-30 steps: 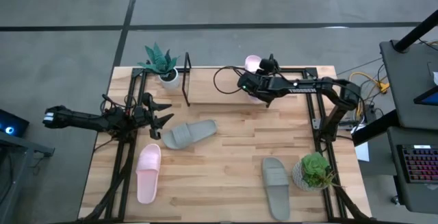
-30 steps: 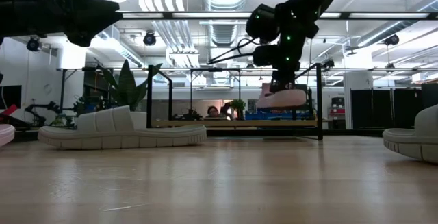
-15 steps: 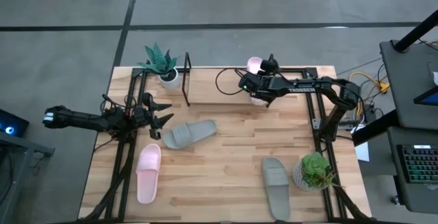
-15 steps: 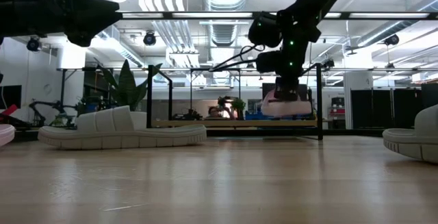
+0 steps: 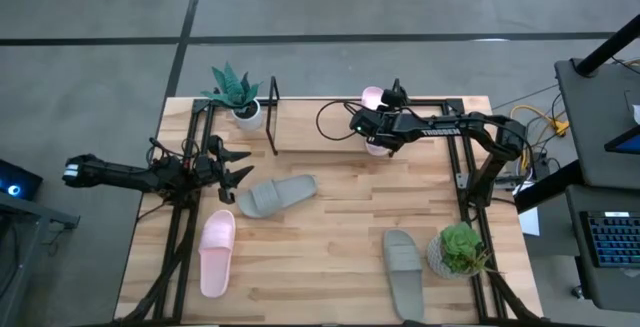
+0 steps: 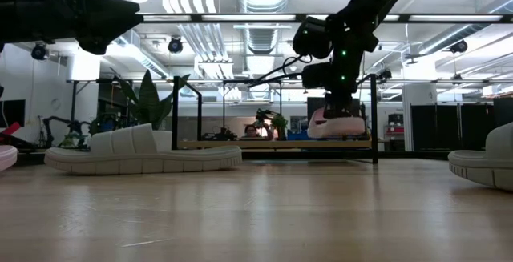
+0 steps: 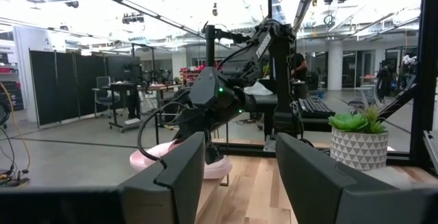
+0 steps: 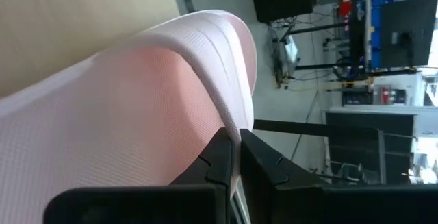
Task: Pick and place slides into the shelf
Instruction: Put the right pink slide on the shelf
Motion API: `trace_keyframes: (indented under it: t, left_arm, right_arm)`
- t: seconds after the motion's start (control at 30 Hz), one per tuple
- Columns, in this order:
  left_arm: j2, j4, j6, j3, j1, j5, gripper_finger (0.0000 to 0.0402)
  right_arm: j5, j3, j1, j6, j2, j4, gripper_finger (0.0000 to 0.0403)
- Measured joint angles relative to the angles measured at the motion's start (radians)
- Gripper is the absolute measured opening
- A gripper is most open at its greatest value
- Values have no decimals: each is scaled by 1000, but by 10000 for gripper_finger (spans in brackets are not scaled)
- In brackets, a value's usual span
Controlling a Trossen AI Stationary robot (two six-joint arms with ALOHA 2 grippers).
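My right pincer (image 5: 377,137), clenched on the pale pink slide (image 5: 371,98), hangs it just above the shelf (image 6: 276,143) board, its long axis pointing away across the board.

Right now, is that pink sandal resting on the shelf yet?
Not yet: the right gripper holds the pink slide just above the shelf.
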Motion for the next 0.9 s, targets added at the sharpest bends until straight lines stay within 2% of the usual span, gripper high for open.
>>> trace_keyframes:
  t: [0.17,0.77,0.9]
  left_arm:
    - [0,0,0,0,0,0,167]
    - [0,0,1,0,0,0,167]
    - [0,0,1,0,0,0,167]
  right_arm:
    - [-52,-1,-18,1,0,0,13]
    - [-60,-1,-21,-2,0,-5,13]
    - [-98,-1,-21,-2,0,-6,22]
